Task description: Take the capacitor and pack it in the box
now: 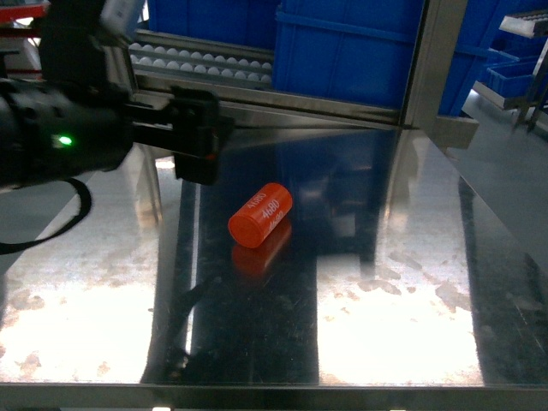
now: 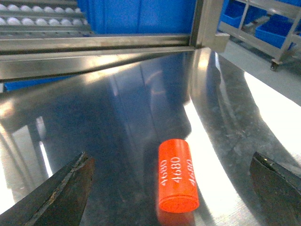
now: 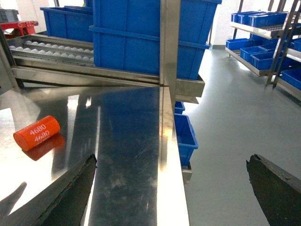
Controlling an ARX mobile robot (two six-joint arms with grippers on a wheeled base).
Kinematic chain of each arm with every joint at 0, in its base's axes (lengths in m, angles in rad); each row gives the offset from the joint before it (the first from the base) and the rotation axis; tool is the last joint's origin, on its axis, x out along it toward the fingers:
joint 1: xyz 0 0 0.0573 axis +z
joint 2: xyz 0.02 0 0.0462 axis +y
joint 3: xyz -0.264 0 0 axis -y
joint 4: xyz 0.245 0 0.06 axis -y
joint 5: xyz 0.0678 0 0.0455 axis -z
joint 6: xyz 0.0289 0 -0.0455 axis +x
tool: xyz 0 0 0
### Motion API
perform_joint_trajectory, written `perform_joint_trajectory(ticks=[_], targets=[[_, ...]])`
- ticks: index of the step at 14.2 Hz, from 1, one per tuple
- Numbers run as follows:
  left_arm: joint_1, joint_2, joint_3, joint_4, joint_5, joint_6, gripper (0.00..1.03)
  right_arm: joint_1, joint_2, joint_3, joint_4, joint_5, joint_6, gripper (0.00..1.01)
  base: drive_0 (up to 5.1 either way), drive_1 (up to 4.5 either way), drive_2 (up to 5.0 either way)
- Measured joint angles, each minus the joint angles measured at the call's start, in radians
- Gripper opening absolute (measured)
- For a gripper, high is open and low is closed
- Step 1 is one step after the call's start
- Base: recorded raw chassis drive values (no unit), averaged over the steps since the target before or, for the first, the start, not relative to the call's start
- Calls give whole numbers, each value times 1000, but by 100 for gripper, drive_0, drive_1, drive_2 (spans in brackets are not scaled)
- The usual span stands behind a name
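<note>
Start at the far left of your head view: the left arm reaches in over the steel table, and its left gripper hangs above the surface, up and to the left of the capacitor. From that angle you cannot tell how the claw stands, but your left wrist view settles it: the two dark fingers sit at the opposite lower corners, spread wide, holding nothing.

Moving toward the middle, the capacitor is an orange cylinder lying on its side on the table, with white print reading 4680 along its body. In the left wrist view it lies between the fingers, nearer the right one, touching neither, one flat end turned toward the camera. Its reflection shows in the polished steel beneath it.

Behind the table you see a roller rack at left and blue crates to its right.

On the right, the right gripper appears only in its own wrist view, its fingers wide apart and empty, straddling the table's right edge, with grey floor beyond. The capacitor lies well off to its left.
</note>
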Motion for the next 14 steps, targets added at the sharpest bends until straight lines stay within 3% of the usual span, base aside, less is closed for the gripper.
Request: perform_joint_trajectory(ticks=[2,6,9,14], targets=[[-36,139,102,-12,6,14,98,0,0,0,0,0,0,98,0,0,0],[-48,418,343,-99,41,23,98,0,0,0,0,0,0,98,0,0,0],[-53,502,401,-120,45,46,98,0,0,0,0,0,0,98,0,0,0],[-53,536,425,-133,51,53,47,0,0,0,0,0,0,98,0,0,0]])
